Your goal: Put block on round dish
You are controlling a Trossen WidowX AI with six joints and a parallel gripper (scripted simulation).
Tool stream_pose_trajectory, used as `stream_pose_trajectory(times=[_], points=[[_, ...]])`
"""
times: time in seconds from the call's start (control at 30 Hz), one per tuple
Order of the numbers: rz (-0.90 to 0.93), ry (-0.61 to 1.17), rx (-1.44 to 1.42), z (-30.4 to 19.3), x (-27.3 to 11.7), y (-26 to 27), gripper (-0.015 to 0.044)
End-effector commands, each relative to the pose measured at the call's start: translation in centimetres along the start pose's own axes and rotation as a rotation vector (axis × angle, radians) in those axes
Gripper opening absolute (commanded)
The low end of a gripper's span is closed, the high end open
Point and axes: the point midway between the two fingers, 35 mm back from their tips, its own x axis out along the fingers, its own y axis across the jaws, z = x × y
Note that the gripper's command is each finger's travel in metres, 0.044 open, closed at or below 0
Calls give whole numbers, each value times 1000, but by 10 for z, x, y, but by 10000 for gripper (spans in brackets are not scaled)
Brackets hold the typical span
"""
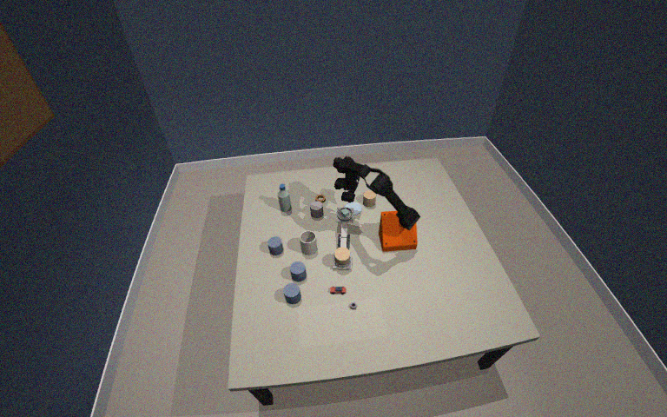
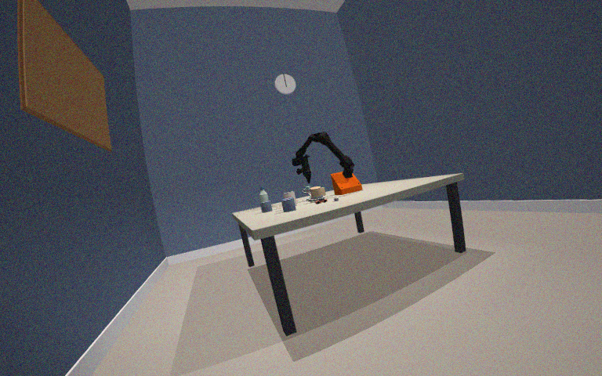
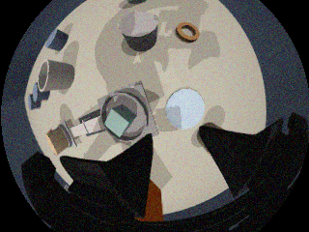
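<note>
The balance (image 1: 343, 231) (image 3: 92, 127) has one tan cup (image 1: 342, 256) (image 3: 59, 140) upside down on its near end. The greenish block (image 1: 345, 213) (image 3: 118, 123) lies uncovered in the ring-shaped holder on its far end. The other tan cup (image 1: 369, 199) stands on the table, to the right of the dish in the top view; I cannot make it out in the wrist view. The pale blue round dish (image 1: 356, 208) (image 3: 185, 108) is bare, beside the block's end. My gripper (image 3: 176, 133) is open and empty, above the table near the dish and the block.
A bottle (image 1: 284, 200), a grey cylinder (image 1: 316, 210) (image 3: 140, 38) and an orange ring (image 3: 179, 31) stand or lie beyond the balance. A grey mug (image 1: 308, 246) (image 3: 60, 75) and several blue cylinders (image 1: 298, 271) are left. A red toy car (image 1: 338, 289) and small nut are in front.
</note>
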Motion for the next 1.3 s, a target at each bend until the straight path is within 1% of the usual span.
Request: stream_pose_trajectory(times=[0.0,0.63,0.87,1.0,1.27], points=[[6,-5,127,4,-4,12,260],[39,19,778,15,-10,68,260],[40,20,801,15,-11,70,260],[41,20,801,15,3,71,260],[41,20,801,15,12,71,260]])
